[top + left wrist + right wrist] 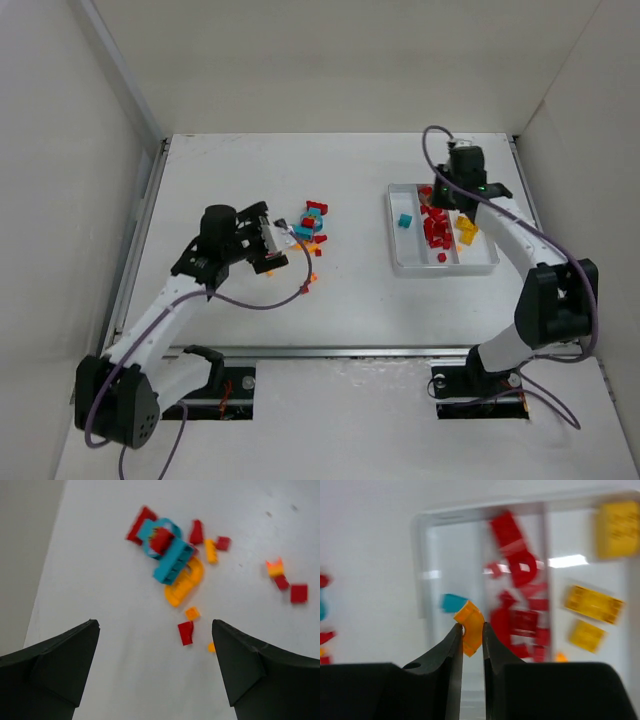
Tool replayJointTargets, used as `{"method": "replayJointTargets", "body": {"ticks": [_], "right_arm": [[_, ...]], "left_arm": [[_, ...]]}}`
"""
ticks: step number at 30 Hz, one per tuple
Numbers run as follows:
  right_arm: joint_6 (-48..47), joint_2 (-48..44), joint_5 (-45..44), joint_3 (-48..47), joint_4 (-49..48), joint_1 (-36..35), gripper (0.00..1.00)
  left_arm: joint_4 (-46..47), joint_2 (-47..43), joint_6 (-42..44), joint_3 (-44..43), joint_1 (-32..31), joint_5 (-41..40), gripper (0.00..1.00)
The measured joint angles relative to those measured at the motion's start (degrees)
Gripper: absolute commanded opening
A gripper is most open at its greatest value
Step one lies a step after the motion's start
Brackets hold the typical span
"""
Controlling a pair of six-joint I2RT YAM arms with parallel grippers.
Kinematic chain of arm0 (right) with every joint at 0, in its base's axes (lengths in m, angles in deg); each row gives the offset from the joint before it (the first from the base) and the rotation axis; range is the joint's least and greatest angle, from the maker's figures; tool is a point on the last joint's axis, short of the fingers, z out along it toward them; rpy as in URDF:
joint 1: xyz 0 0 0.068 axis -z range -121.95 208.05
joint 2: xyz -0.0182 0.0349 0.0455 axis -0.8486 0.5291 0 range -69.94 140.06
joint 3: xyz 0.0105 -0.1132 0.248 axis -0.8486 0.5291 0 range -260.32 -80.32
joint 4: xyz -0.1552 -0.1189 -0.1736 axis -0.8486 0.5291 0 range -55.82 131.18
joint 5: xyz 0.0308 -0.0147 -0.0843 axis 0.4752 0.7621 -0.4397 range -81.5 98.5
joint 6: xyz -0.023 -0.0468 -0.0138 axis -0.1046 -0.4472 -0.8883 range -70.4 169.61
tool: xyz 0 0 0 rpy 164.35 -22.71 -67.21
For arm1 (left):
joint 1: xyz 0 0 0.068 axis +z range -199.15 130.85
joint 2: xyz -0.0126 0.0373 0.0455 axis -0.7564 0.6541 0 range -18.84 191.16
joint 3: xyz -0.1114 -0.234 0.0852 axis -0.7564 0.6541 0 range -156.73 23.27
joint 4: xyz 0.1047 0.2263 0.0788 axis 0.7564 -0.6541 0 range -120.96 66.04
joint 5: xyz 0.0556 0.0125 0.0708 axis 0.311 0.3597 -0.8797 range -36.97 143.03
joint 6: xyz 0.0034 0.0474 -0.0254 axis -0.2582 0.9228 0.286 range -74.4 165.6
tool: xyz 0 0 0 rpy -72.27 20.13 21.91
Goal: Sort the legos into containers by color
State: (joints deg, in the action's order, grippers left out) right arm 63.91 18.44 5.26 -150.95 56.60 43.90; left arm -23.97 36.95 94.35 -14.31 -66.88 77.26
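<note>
A loose pile of red, teal and orange legos (311, 225) lies mid-table; in the left wrist view it shows as a teal brick (172, 562), an orange arch (185, 582) and scattered red bits. My left gripper (272, 240) is open and empty just left of the pile (155, 670). The white tray (395, 245) holds one teal piece (404, 221) in its left compartment, red pieces (436, 230) in the middle and yellow pieces (466, 232) on the right. My right gripper (457, 200) hovers over the tray, shut on a curved orange lego (471, 623).
Small red and orange pieces (310, 281) lie apart, nearer than the pile. White walls enclose the table on three sides. A metal rail (330, 351) runs along the near edge of the table.
</note>
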Motion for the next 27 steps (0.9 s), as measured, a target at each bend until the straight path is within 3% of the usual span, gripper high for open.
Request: {"method": "replayJointTargets", "body": {"ticks": [3, 6, 11, 13, 14, 18, 27], "right_arm": [[-1.0, 0.8, -2.2, 1.9, 3.0, 8.8, 0.00], [-2.3, 4.0, -3.8, 1.9, 5.7, 11.6, 0.02], [-3.0, 7.7, -2.8, 2.7, 7.7, 15.9, 0.32], [-3.0, 8.0, -3.3, 2.9, 8.1, 17.5, 0.43], [-3.1, 8.4, -3.7, 2.8, 8.3, 17.9, 0.53], [-3.7, 10.7, -4.2, 2.4, 8.9, 18.1, 0.67], [-4.1, 10.9, -3.1, -0.7, 9.6, 17.6, 0.71]], "left_arm": [[-13.3, 9.4, 19.2, -5.8, -0.1, 7.5, 0.85], [-24.9, 19.6, 36.8, -11.2, -0.2, 9.9, 0.80], [-35.7, 28.0, 54.6, -14.0, -0.1, 10.1, 0.80], [-38.1, 28.9, 57.9, -14.1, -0.1, 9.9, 0.78], [-39.0, 29.4, 59.2, -14.2, -0.1, 9.8, 0.78], [-41.4, 31.8, 62.2, -15.1, -0.1, 9.4, 0.73], [-42.3, 35.2, 64.0, -17.8, -0.9, 7.8, 0.61]]}}
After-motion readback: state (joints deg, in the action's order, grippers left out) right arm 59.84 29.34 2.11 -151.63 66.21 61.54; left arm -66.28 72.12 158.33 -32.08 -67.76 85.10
